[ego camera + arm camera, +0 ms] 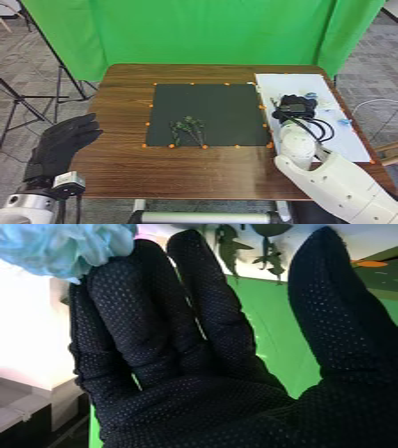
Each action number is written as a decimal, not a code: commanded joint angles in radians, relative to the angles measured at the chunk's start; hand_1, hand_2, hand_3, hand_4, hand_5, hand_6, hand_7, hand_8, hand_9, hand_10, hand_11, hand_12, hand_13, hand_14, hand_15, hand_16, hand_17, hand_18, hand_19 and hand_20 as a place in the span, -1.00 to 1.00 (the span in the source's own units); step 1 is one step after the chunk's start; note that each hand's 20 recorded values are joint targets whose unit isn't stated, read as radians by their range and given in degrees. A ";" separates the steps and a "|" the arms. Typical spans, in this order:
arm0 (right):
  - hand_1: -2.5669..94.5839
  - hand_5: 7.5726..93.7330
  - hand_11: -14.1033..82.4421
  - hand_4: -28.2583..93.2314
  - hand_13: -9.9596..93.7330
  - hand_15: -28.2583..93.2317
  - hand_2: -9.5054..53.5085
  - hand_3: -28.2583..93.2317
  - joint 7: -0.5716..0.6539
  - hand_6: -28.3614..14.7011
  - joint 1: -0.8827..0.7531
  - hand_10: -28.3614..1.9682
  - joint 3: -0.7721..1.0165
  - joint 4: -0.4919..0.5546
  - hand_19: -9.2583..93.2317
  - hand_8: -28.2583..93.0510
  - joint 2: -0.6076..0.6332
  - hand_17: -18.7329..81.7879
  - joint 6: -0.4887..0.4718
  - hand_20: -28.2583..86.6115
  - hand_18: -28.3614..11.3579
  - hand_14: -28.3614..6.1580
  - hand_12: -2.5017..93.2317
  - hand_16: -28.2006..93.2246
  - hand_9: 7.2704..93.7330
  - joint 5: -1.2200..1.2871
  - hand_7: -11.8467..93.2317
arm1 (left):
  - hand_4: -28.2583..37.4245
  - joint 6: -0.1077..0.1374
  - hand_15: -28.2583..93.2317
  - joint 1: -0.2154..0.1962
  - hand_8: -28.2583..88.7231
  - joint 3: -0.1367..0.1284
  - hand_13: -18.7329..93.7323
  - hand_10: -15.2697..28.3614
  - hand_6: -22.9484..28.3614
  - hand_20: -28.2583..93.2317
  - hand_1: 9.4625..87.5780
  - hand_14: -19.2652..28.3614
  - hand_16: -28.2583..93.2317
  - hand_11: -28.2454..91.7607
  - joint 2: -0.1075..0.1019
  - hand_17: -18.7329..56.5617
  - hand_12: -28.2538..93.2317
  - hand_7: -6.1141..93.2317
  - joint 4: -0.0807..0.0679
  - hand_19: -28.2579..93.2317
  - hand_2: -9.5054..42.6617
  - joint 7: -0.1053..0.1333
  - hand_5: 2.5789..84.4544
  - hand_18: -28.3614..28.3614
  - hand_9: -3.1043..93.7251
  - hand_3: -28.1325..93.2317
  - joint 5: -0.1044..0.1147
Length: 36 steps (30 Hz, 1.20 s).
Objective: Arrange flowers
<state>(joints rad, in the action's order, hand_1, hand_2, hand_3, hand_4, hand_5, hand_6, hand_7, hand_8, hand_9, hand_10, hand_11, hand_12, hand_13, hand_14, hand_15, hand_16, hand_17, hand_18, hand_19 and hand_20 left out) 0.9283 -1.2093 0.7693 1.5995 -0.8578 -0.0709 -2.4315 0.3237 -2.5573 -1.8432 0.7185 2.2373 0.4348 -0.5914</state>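
Right arm extended forward — right hand open, fingers straight — left hand open too.

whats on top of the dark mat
Green leafy sprigs lie on the dark mat, near its front edge. The bit of mat directly beneath their leaves is covered, so it can't be seen.

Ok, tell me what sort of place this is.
Probably a robotics lab or test studio: a green backdrop hangs behind the wooden table, orange markers edge the dark mat, and the robot's left hand wears a black glove.
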 commanded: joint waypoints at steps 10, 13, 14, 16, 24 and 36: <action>0.15 0.70 0.06 -1.00 0.61 0.60 -1.00 0.67 -0.004 0.22 -0.050 -0.01 0.029 0.005 0.93 -0.34 -0.029 -0.04 -0.109 -0.38 -0.86 -0.01 -0.25 -0.18 0.72 0.028 -0.16 | -0.76 -0.001 0.53 -0.034 -0.70 -0.013 -0.22 0.66 0.36 -0.27 -0.54 0.94 -0.77 0.10 0.009 -0.74 -0.37 -0.48 0.005 0.45 -0.51 0.010 -0.02 0.80 -0.18 0.82 0.005; 0.17 0.72 0.05 -1.00 0.62 0.60 -0.98 0.67 -0.009 0.21 -0.053 0.01 0.039 0.011 0.93 -0.28 -0.029 -0.03 -0.115 -0.36 -0.85 0.01 -0.23 -0.17 0.73 0.034 -0.20 | -0.76 -0.003 0.53 -0.034 -0.70 -0.014 -0.22 0.66 0.35 -0.27 -0.55 0.94 -0.77 0.10 0.010 -0.74 -0.37 -0.48 0.005 0.45 -0.51 0.007 -0.02 0.80 -0.18 0.82 0.003; 0.17 0.73 0.05 -1.00 0.62 0.60 -0.98 0.67 -0.008 0.21 -0.046 0.02 0.034 0.013 0.93 -0.26 -0.025 -0.03 -0.113 -0.36 -0.85 0.02 -0.22 -0.17 0.73 0.040 -0.21 | -0.76 -0.002 0.53 -0.036 -0.70 -0.015 -0.22 0.66 0.35 -0.27 -0.55 0.93 -0.77 0.10 0.011 -0.74 -0.37 -0.48 0.005 0.45 -0.51 0.008 -0.02 0.80 -0.18 0.82 0.002; 0.17 0.73 0.06 -1.00 0.63 0.61 -0.98 0.68 -0.010 0.21 -0.044 0.04 0.042 0.025 0.93 -0.24 -0.022 -0.04 -0.110 -0.35 -0.86 0.02 -0.20 -0.16 0.74 0.052 -0.21 | -0.76 -0.001 0.53 -0.039 -0.70 -0.017 -0.22 0.66 0.35 -0.27 -0.54 0.94 -0.77 0.10 0.013 -0.74 -0.37 -0.48 0.005 0.45 -0.51 0.007 -0.02 0.81 -0.18 0.81 0.005; 0.15 0.76 0.10 -1.00 0.64 0.64 -0.98 0.72 -0.026 0.18 -0.007 -0.01 0.052 0.071 0.93 -0.17 -0.001 -0.03 -0.095 -0.30 -0.87 0.01 -0.20 -0.14 0.76 0.058 -0.25 | -0.76 0.008 0.53 -0.057 -0.70 -0.021 -0.22 0.66 0.36 -0.27 -0.55 0.94 -0.77 0.10 0.005 -0.74 -0.37 -0.48 0.010 0.45 -0.51 0.020 -0.02 0.81 -0.18 0.82 0.008; 0.14 0.78 0.12 -1.00 0.65 0.66 -0.99 0.75 -0.067 0.17 0.035 -0.03 0.041 0.138 0.93 -0.15 0.005 -0.03 -0.049 -0.27 -0.89 0.00 -0.20 -0.14 0.76 0.042 -0.27 | -0.76 0.020 0.53 -0.075 -0.70 -0.025 -0.22 0.66 0.36 -0.27 -0.55 0.94 -0.77 0.10 -0.008 -0.74 -0.37 -0.48 0.013 0.45 -0.51 0.039 -0.02 0.81 -0.18 0.82 0.019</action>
<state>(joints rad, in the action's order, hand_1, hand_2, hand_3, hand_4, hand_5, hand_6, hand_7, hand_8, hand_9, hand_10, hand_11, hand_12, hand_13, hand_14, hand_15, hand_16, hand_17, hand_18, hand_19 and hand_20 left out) 0.8834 -1.2041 0.8129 1.6912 -0.8600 -0.1511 -2.3648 0.3319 -2.6054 -1.8618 0.7173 2.2414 0.4619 -0.5829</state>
